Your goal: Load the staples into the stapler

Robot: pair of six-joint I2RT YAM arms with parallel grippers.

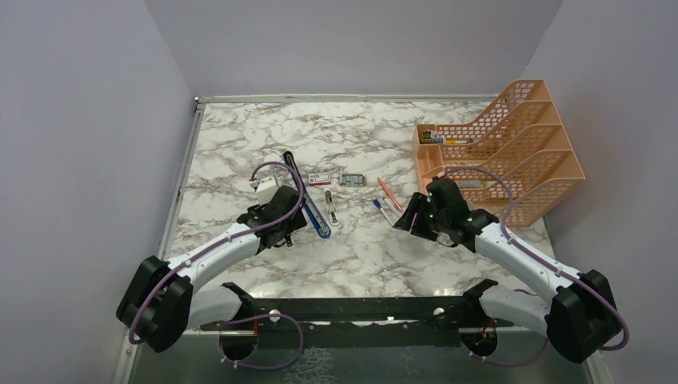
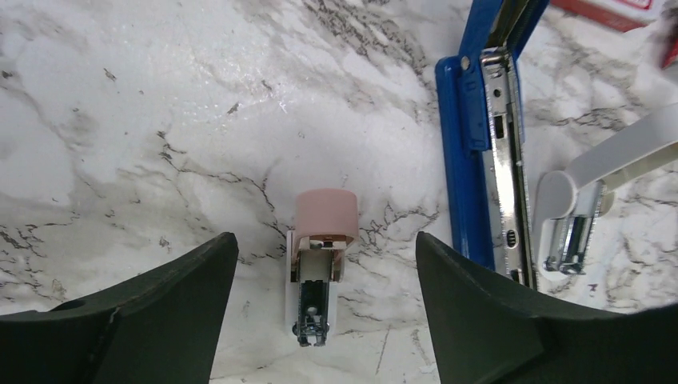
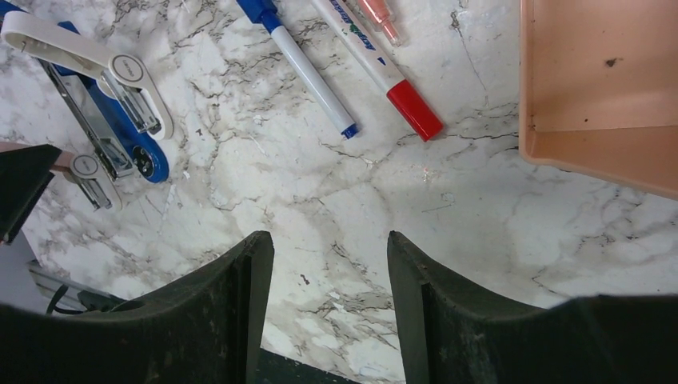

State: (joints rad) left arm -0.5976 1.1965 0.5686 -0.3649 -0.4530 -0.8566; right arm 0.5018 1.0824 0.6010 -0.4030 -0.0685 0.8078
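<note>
Blue plastic and shiny silver metal make up the long, thin stapler (image 1: 316, 216). It lies wide open on the white marble table (image 1: 240, 136) with its silver channel facing up, just to the right of the left gripper (image 2: 324, 244). That gripper's two black fingers (image 2: 160, 312) are spread apart and hold nothing. A small white stapler with a pink top (image 2: 326, 212) lies between them and touches neither one. The job may not need that stapler. The staples are in the little red-and-white cardboard box (image 1: 319, 177) just past the stapler, with a small grey tray (image 1: 352, 180) beside it. I think the best move is to lift the left gripper straight up, so the pink-topped stapler does not get knocked into the blue one, and then reach for the box. A small white stapler (image 2: 576, 208) lies right beside the blue one, so go slowly there. The right gripper (image 3: 328, 240) is spread and empty too, over bare table near a blue-capped pen (image 3: 312, 76) and a red-capped pen (image 3: 400, 92). It could hold the stapler steady.
</note>
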